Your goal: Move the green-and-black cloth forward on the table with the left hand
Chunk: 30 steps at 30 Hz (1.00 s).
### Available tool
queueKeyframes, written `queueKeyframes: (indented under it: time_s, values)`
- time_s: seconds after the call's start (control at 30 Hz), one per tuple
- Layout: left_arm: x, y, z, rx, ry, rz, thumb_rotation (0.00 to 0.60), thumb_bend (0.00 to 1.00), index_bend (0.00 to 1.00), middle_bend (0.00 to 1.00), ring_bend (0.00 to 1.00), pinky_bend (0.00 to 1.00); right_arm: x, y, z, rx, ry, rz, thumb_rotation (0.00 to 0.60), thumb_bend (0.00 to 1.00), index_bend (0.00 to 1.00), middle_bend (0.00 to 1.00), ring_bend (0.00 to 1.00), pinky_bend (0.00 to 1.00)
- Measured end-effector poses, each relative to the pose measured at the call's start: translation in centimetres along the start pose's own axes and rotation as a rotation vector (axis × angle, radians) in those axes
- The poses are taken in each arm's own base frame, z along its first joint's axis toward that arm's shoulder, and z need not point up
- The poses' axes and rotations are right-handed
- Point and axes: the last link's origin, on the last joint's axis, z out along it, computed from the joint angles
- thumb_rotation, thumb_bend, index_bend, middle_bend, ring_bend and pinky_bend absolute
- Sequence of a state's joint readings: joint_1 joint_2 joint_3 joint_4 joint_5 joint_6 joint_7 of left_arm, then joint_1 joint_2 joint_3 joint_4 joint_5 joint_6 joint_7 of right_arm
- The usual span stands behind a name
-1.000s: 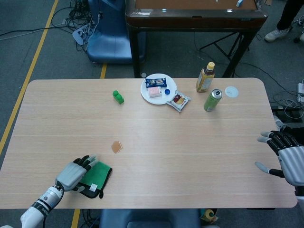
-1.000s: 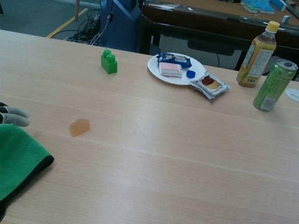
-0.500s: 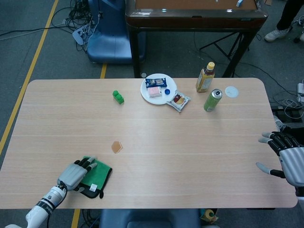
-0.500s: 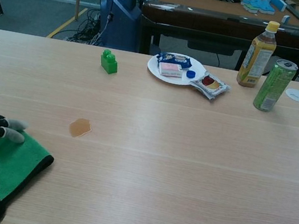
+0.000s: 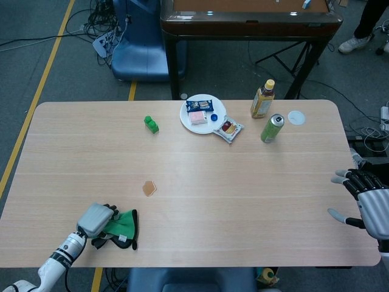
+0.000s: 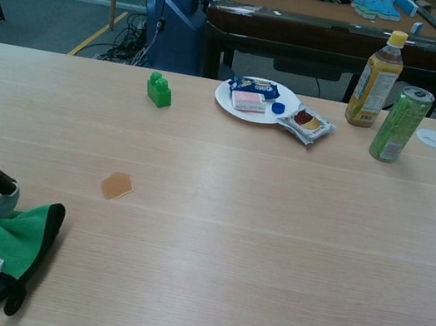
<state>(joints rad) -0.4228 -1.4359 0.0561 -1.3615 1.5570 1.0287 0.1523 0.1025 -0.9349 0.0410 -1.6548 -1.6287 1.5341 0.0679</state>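
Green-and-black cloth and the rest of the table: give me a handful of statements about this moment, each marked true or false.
1. The left hand grips the bunched green-and-black cloth near the table's front left corner. True.
2. The right hand holds the green drink can. False: it holds nothing, with fingers apart by the table's right edge; the green drink can stands far from it.
3. The green toy block lies on the white plate. False: it sits on the bare wood, left of the white plate.
4. The yellow-capped juice bottle stands upright beside the can. True.
5. A small tan patch lies beyond the cloth. True.
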Motion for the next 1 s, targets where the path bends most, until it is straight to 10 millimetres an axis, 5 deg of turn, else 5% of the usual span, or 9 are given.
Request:
queueKeyframes:
  time_s: [0.43, 1.0]
  values:
    - [4.9, 0.9, 4.3, -0.041, 0.138, -0.074, 0.600, 0.14, 0.55, 0.53, 0.52, 0.69, 0.1, -0.4, 0.3, 0.015, -0.002, -0.003, 0.600, 0.16, 0.32, 0.27, 0.19, 0.19]
    - [5.3, 1.2, 11.7, 0.035, 0.090, 0.016, 0.600, 0.14, 0.51, 0.53, 0.52, 0.69, 0.4, -0.1, -0.6, -0.004, 0.005, -0.010, 0.600, 0.16, 0.32, 0.27, 0.19, 0.19]
